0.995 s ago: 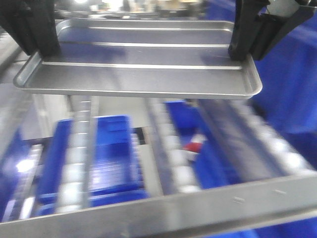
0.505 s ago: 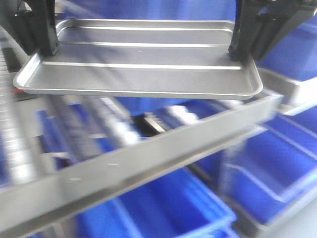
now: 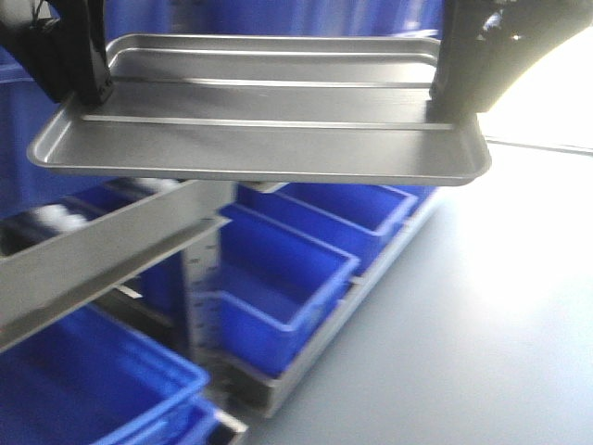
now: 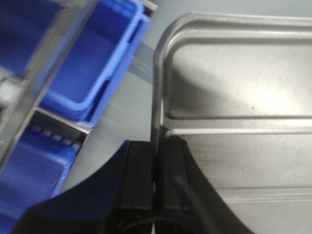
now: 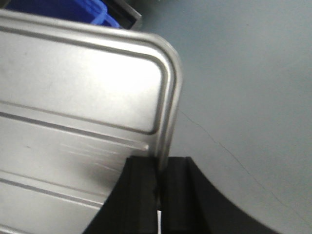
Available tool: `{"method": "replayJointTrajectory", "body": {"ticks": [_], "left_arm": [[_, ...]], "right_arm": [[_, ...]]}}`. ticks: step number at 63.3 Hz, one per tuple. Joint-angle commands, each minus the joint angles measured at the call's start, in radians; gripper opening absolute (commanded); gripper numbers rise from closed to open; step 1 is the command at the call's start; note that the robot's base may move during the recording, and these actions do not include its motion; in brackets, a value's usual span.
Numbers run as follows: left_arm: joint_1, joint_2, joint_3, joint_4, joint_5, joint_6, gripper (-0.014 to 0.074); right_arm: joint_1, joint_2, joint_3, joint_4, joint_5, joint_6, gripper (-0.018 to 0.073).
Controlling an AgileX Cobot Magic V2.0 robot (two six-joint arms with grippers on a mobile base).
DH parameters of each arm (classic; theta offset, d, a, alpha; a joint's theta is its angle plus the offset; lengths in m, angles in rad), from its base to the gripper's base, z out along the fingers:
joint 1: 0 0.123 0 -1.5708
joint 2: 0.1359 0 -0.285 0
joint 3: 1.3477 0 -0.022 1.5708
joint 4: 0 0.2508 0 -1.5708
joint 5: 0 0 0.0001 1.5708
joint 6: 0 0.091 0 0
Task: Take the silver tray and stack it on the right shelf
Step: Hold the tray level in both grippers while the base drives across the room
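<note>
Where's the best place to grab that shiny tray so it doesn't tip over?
By the thin raised rim on its two short ends, one gripper coming in from each side. The silver tray is wide, flat and shallow, so nothing else fits the jaws. The left gripper and right gripper pinch it that way, and it sits roughly level.

Below the silver tray [image 3: 259, 148], bins [image 3: 278, 297]
</note>
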Motion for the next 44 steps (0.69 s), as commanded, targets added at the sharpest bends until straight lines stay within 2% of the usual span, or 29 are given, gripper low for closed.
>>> {"method": "replayJointTrajectory", "body": {"ticks": [1,44], "left_arm": [[-0.005,-0.042,-0.033,0.043,-0.012,0.003,-0.0093],[-0.005,-0.042,-0.033,0.043,-0.012,0.003,-0.0093]], "right_arm": [[-0.001,-0.037,-0.036,-0.039,-0.009,-0.025,0.0057],[-0.001,-0.037,-0.036,-0.039,-0.009,-0.025,0.0057]]}}
